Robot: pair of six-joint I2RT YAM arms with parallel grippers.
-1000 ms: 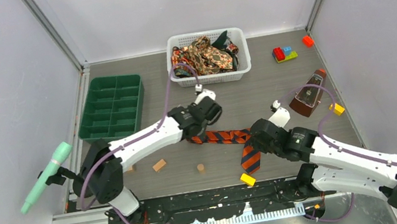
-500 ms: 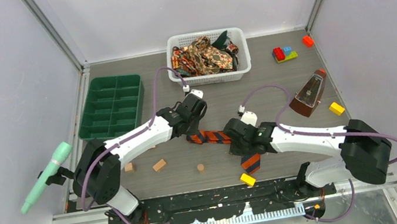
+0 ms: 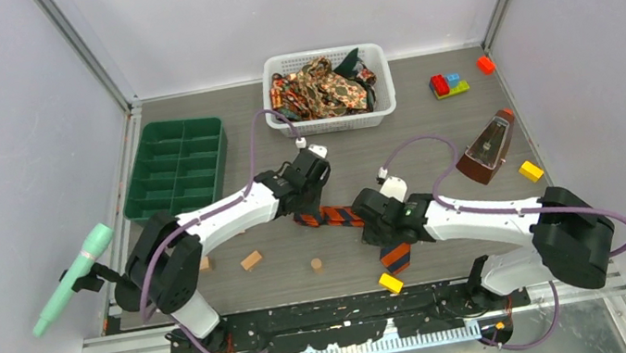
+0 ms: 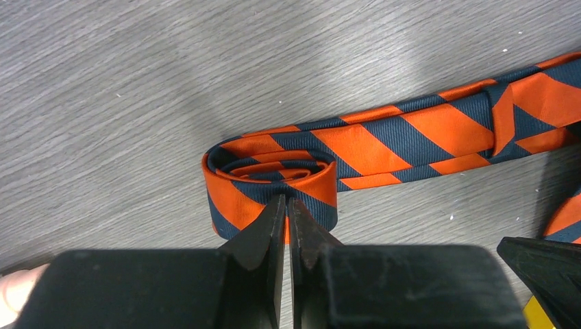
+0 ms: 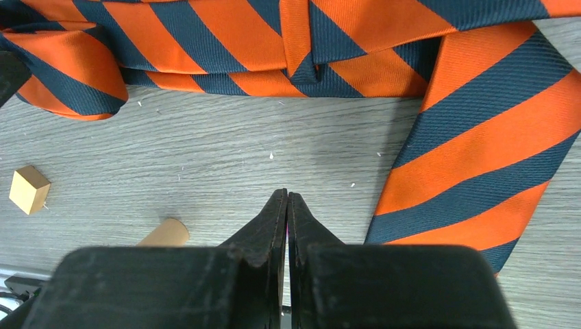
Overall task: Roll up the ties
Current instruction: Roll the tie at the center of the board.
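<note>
Where the left gripper reaches down to the grey table, its two black fingers are pressed together with only a hairline slit between them. Their tips touch the near wall of the rolled end of the orange-and-navy striped tie; whether any cloth is caught between the tips cannot be told. That coil of a few turns stands on its edge directly ahead of the tips, and from it the flat band runs away to the gripper's right, past a narrow keeper loop sewn across it. The right gripper likewise has its fingers closed on each other, with nothing between them, over bare table. Ahead of its tips the same band crosses from left to right, apart from the fingers. To their right the tie's wide end bends back toward the gripper and lies flat beside it. Left of these fingers lie a small wooden cube, well off, and a wooden cylinder, just beside the left finger. Seen from above, beyond both grippers, a white mesh basket holds the other ties, a paisley tangle with a dark one at its far right.
</note>
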